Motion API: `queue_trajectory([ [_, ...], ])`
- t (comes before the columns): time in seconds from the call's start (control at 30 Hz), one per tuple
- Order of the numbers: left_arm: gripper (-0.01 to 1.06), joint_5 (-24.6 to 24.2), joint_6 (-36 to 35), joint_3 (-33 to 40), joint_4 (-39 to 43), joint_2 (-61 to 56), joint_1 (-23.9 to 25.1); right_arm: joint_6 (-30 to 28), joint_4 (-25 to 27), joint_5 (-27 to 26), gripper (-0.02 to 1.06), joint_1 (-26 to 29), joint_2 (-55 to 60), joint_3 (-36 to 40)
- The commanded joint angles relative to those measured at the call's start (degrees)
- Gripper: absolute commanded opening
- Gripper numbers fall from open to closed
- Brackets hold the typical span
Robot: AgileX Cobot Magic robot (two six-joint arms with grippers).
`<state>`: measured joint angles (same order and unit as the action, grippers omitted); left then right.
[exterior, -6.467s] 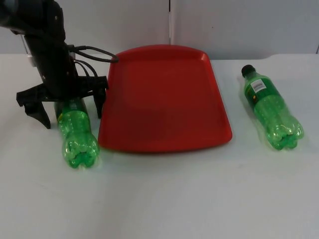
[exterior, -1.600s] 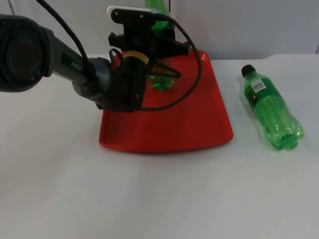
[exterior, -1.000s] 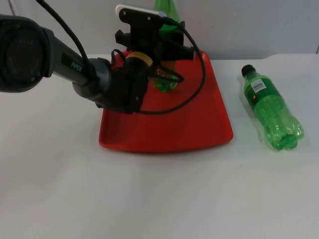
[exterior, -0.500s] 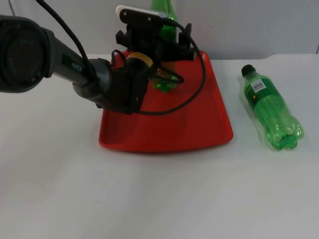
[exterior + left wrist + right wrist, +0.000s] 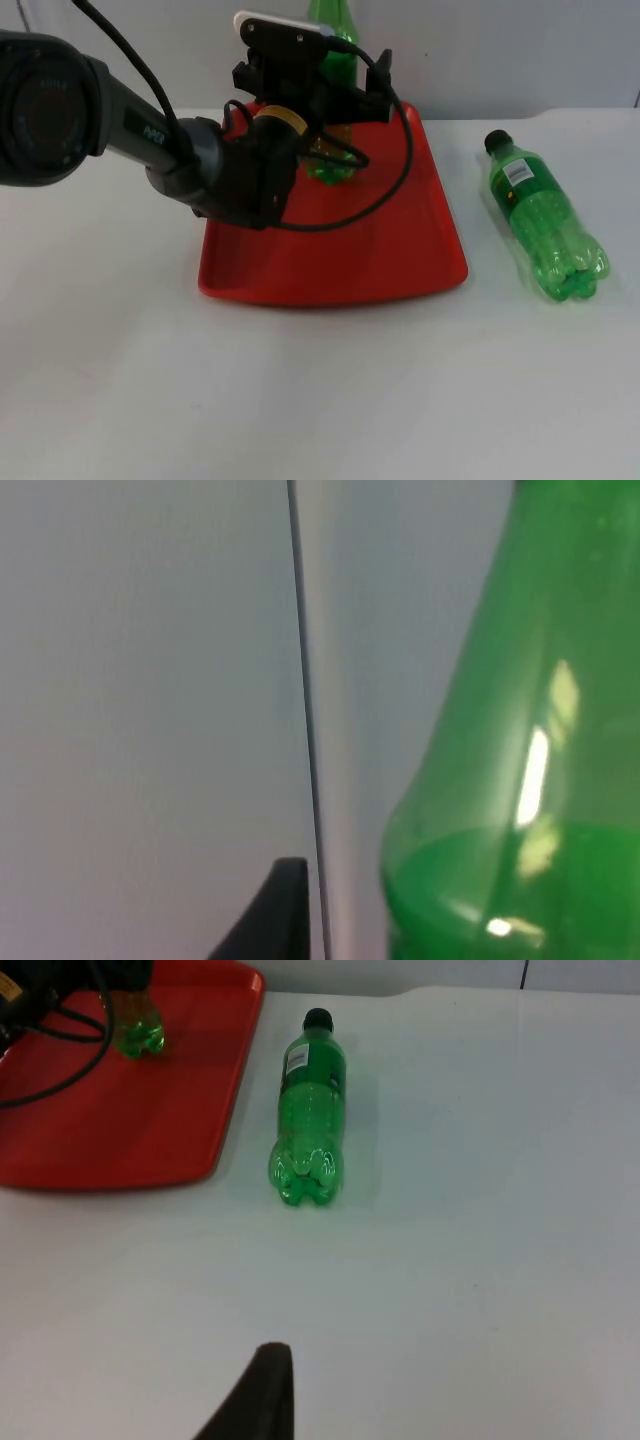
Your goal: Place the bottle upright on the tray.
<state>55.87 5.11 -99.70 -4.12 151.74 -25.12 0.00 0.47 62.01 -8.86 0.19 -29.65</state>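
Between left gripper (image 5: 340, 92) fingers, upright bottle (image 5: 330, 165)

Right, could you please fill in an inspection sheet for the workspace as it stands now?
Surface: white table, bare in front.
Job's things: red tray at the middle; one green bottle upright at its far end; second bottle lying on the table beside the tray, cap on.
Clutter: nothing seen.
Grippers: left gripper at the upright bottle; right gripper waits over the table, its fingertip in the right wrist view.
Cables: robot's own, left out.
Surroundings: grey partition wall.
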Motion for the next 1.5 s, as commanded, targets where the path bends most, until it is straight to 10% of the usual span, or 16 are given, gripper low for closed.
queue_trajectory([
  [0.0,1.05,0.0,-0.49,0.07,0.29,0.14,-0.12,-0.92,-0.1,-0.19,1.05,0.23,-0.19,0.12],
  [0.73,1.05,-27.17,-0.65,0.07,-1.7,-8.65,-0.32,-0.92,-0.1,-0.19,1.05,0.23,-0.19,0.12],
  [1.47,1.05,-26.86,-0.03,27.76,-3.02,-30.44,-0.54,-0.92,-0.1,-0.19,1.05,0.23,-0.19,0.12],
])
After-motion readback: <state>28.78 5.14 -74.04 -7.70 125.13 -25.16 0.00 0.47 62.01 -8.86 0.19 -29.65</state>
